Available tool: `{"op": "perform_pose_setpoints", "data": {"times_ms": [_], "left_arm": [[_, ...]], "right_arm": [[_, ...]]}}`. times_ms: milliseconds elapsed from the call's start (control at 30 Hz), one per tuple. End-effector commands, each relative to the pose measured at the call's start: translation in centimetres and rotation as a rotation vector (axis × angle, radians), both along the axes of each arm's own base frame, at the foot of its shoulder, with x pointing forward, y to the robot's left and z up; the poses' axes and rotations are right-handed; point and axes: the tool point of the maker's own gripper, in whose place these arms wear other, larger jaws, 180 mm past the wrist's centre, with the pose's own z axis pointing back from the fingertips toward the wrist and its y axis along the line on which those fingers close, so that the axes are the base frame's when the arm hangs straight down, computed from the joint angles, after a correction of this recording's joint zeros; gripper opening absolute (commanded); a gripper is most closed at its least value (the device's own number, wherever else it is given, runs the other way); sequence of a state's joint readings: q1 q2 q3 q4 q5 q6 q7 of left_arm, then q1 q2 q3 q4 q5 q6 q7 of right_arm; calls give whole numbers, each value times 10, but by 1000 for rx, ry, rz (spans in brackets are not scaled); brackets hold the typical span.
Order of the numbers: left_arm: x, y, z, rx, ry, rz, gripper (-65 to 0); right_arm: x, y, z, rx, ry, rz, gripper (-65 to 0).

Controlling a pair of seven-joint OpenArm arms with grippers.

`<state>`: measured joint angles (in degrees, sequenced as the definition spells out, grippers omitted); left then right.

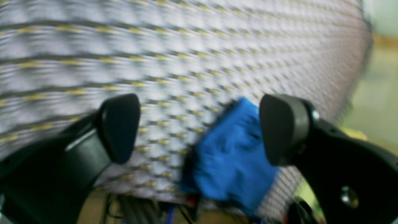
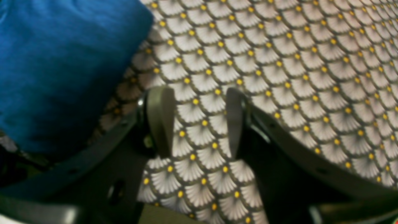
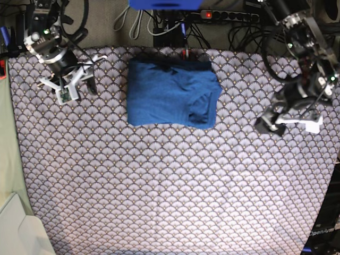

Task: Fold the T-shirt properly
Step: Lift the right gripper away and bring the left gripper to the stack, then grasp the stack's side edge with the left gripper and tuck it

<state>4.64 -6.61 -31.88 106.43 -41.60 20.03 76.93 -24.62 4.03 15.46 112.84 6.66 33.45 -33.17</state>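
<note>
The blue T-shirt (image 3: 172,93) lies folded into a compact rectangle on the scallop-patterned tablecloth (image 3: 170,186), near the far edge. My right gripper (image 3: 85,79) hovers to its left, well apart from it. In the right wrist view that gripper (image 2: 197,119) is open with only tablecloth between its fingers (image 2: 160,121), and the T-shirt (image 2: 62,62) fills the upper left. My left gripper (image 3: 267,125) is out to the right of the shirt. In the blurred left wrist view it (image 1: 200,124) is wide open and holds nothing. The T-shirt (image 1: 230,155) lies on the cloth beyond it.
A power strip (image 3: 228,15) and tangled cables run behind the table's far edge. A blue object (image 3: 164,4) sits at the top centre. A white shape (image 3: 21,231) shows at the bottom left corner, off the tablecloth.
</note>
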Motion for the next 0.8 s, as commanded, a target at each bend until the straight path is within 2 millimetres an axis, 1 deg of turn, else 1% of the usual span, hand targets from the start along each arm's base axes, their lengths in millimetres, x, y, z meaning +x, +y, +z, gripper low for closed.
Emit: {"op": "perform_pose_setpoints", "data": {"times_ms": [0,100,133,200,267,333,400,500,600,700,767], "left_arm": [[4,-16,0,-64,0,-28,-70],[6,-41,-20,-89,62,-104,-94],[5,-50,-28,-72,92,-152,-106],[7,-66,-36,-13,116,-249,-123],[9,-77,-45,78,113,-321,-126],[11,-83,-52,161,100,-370,-126],[10,-85,-60,217,104,-396,-126],[6,-91,-74,249,131,-428,-126],[5,-97,-85,250,162,-459,-126],[9,-102,-87,264,134,-457,-126],[13,-108,-86,272,117,-473,-126]], "right_arm": [[5,3,11,9,-44,20,-370],[5,3,11,6,-43,21,-371],[5,3,11,6,-43,21,-371],[5,3,11,6,-43,21,-371],[5,3,11,6,-43,21,-371],[5,3,11,6,-43,21,-371],[5,3,11,5,-43,21,-371],[5,2,11,4,-43,21,-371],[10,2,14,2,-54,20,-371],[8,0,9,-12,-18,17,-372],[13,-1,10,-21,-15,14,-372]]}}
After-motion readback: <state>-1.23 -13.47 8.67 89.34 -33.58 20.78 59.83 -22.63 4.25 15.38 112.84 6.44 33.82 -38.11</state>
